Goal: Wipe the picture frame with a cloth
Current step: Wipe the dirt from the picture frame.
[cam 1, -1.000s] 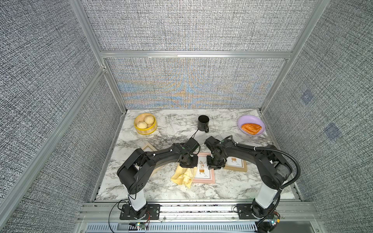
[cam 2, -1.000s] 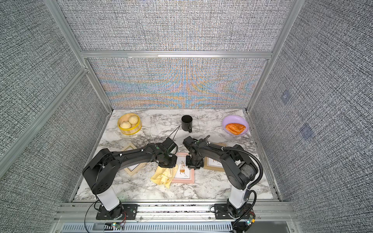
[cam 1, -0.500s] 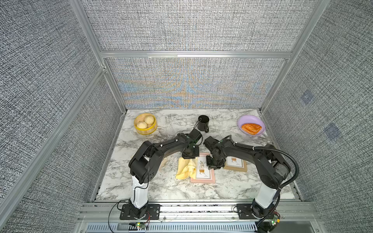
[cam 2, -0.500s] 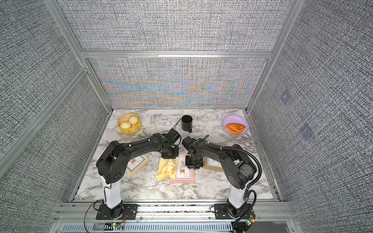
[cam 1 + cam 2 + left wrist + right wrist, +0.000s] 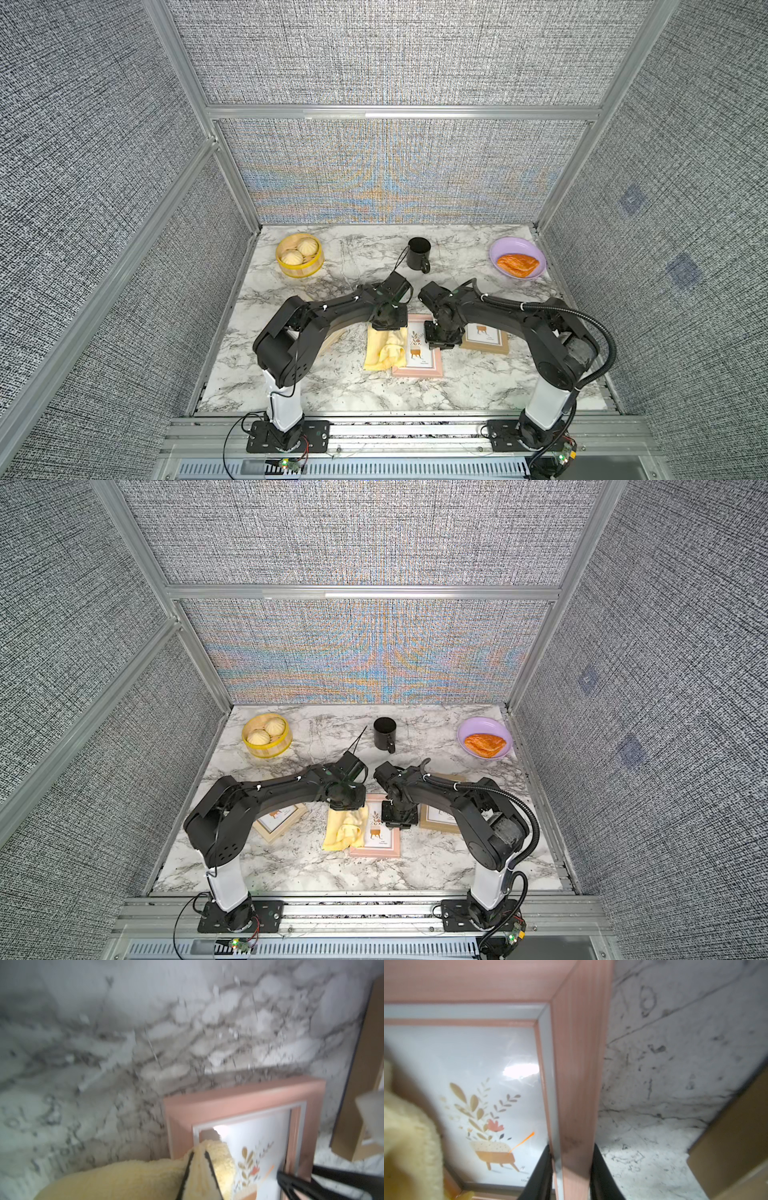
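Counter (image 5: 340,386): white marble pattern with grey veining, carrying all items below.

Left arm (image 5: 332,309): elbow raised, forearm reaching toward the counter's middle, wrist turned down. Left end effector (image 5: 199,1164): fingers pinched fully together on a fold of the cloth, at the frame's left rail.

Right arm (image 5: 498,309): mirrored pose, wrist pointing down over the frame. Right end effector (image 5: 571,1165): narrowly parted, clamped across the frame's right rail, one finger on the glass side and one on the outer side.

Picture frame (image 5: 417,357) (image 5: 380,837): pink moulding, white inner mat, glazed. It lay flat at mid-counter, toward the front edge. Print showed a footed planter with leaves and one red flower. A small line of lettering ran beneath the drawing, too blurred to read.

Cloth (image 5: 384,349) (image 5: 343,831): pale yellow, fluffy, bunched. It lay over the frame's left rail and trailed onto the counter toward the front edge.

Wooden frame (image 5: 484,338): just beside the pink one, on its right-edge side. Second wooden frame (image 5: 276,823): under the left arm.

Steamer basket (image 5: 299,270): back-left corner, holding buns (image 5: 301,249).

Purple plate (image 5: 505,247): back-right corner, bearing an orange pastry (image 5: 517,265).

Black mug (image 5: 417,253): mid back edge.
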Controlling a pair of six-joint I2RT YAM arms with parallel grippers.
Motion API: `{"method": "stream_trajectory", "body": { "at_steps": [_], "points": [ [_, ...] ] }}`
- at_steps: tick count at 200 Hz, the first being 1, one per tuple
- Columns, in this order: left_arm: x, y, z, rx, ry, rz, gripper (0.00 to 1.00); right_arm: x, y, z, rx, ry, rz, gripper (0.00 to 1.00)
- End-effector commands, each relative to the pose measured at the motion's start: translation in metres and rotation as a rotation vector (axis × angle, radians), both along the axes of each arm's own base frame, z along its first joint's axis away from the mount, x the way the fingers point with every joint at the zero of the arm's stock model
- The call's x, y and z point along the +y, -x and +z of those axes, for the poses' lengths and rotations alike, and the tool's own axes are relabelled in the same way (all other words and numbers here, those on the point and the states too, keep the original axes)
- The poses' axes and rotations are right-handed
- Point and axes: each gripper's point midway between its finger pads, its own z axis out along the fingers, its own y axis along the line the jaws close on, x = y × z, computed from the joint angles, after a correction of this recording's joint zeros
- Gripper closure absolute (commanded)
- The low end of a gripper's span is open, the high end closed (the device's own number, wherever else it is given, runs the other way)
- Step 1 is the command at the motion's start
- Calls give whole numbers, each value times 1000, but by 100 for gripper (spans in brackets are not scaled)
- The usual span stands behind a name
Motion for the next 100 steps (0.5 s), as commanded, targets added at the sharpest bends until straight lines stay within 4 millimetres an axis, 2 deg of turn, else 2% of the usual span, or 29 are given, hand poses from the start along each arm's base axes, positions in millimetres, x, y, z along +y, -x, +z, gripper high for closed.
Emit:
{"method": "stream_trajectory", "body": {
  "at_steps": [1,27,48,72,100],
  "points": [
    [42,70,-24,237,-146,-22,100,-18,3,-22,5,98,-28,88],
    [58,108,-33,307,-185,-39,100,-16,3,-24,11,99,-26,88],
    [60,118,-34,309,-184,-38,100,-15,3,-25,12,100,-24,88],
    [55,99,-27,246,-206,-28,100,-13,2,-25,13,98,-21,88],
    [45,54,-13,149,-214,14,100,-12,1,-22,8,101,-17,88]
  ]
}}
